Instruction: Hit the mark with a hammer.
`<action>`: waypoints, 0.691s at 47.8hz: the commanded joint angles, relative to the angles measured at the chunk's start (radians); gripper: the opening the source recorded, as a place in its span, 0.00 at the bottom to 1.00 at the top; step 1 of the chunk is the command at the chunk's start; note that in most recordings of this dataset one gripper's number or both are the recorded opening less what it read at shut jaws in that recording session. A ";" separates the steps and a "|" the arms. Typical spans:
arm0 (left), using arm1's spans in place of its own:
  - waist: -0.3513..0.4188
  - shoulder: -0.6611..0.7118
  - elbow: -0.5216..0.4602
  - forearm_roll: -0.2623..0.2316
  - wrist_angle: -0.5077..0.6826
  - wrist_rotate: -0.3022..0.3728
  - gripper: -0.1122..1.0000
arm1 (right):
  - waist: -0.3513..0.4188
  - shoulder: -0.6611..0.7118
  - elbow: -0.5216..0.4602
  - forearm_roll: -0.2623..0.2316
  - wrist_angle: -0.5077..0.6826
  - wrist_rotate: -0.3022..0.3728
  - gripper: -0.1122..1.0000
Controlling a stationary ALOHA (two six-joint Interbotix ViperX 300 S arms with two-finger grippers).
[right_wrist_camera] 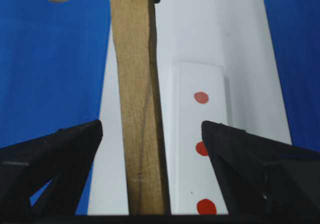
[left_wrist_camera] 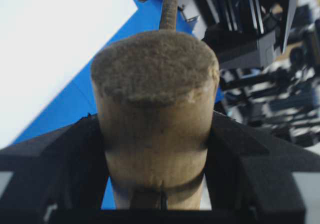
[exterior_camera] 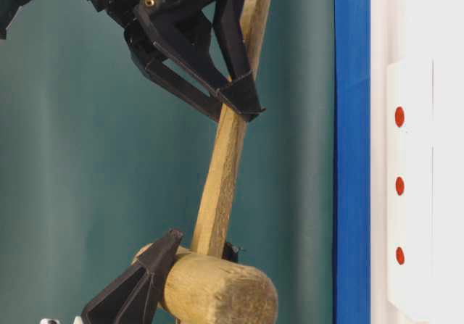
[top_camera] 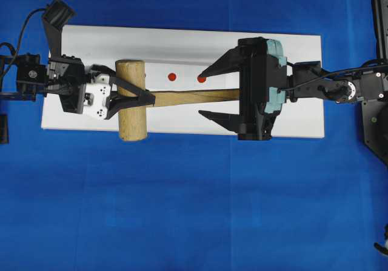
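Left tool (top_camera: 130,98) clenched around the hammer (top_camera: 131,99) head, handle between the released right tool's (top_camera: 209,95) spread jaws.

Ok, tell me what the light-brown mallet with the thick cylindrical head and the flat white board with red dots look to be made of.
The light-brown mallet: unfinished wood, judging by grain along the handle and a rough, fibrous end face on the head. The flat white board with red dots: smooth and matte, perhaps plastic or foam board; the look leaves it open.

Wooden hammer (top_camera: 131,100) aloft above white board, handle level
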 commanded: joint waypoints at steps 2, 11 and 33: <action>-0.002 -0.025 -0.032 0.003 -0.015 -0.040 0.51 | -0.002 -0.002 -0.026 -0.005 -0.006 -0.002 0.92; -0.005 -0.023 -0.034 0.003 -0.015 -0.048 0.51 | -0.002 0.006 -0.026 -0.005 -0.006 -0.005 0.92; -0.006 -0.025 -0.031 0.008 -0.015 -0.017 0.51 | 0.003 0.023 -0.032 -0.017 0.002 -0.084 0.17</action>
